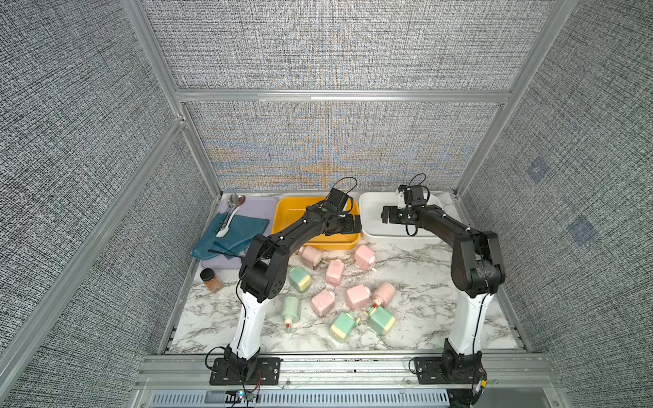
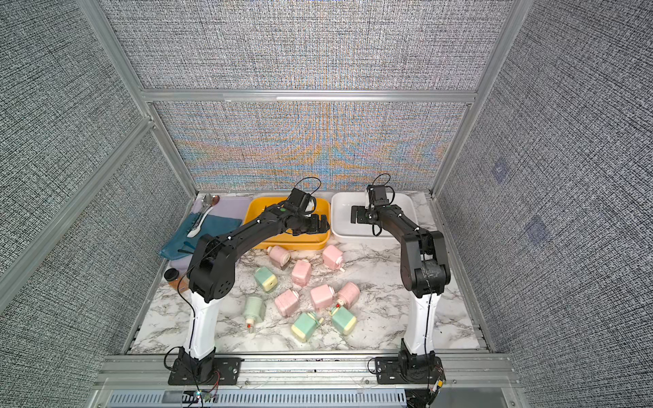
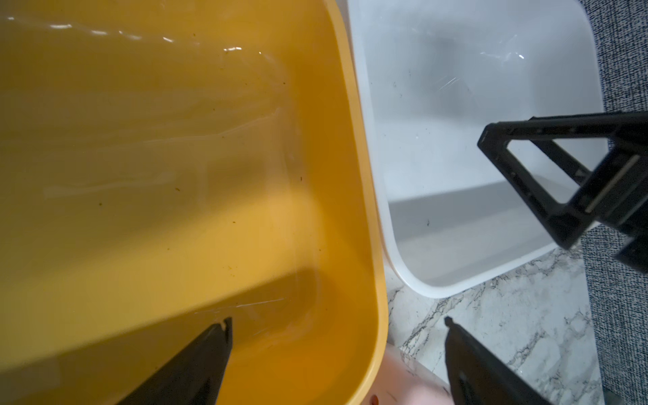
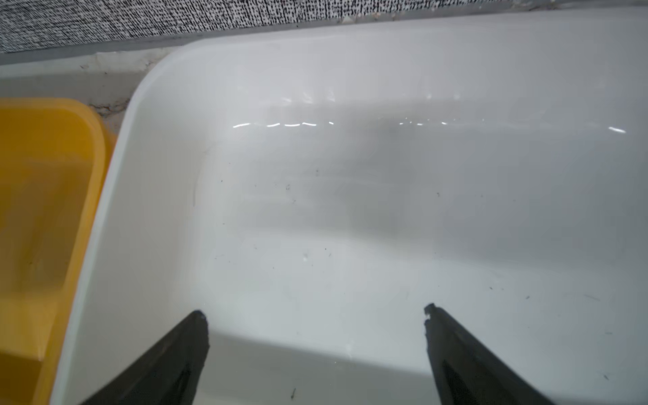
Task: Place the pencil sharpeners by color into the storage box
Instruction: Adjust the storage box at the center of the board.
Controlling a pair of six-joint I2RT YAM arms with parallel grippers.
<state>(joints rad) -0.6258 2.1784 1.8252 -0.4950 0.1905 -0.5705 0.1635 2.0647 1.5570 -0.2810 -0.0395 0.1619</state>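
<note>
While both pincers hang wide open and hold nothing, we log: left gripper (image 3: pixel 337 319) over yellow bin (image 1: pixel 293 212) corner | right gripper (image 4: pixel 314 308) over white bin (image 1: pixel 371 212) | ten pencil sharpeners (image 1: pixel 357 296) lower on marble table (image 1: pixel 417 268), toward the arm bases, bin walls between | spice jar (image 1: pixel 211 281), teal cloth (image 1: pixel 243 226), spoons (image 1: pixel 231 205) beyond left pincer's arm.
</note>
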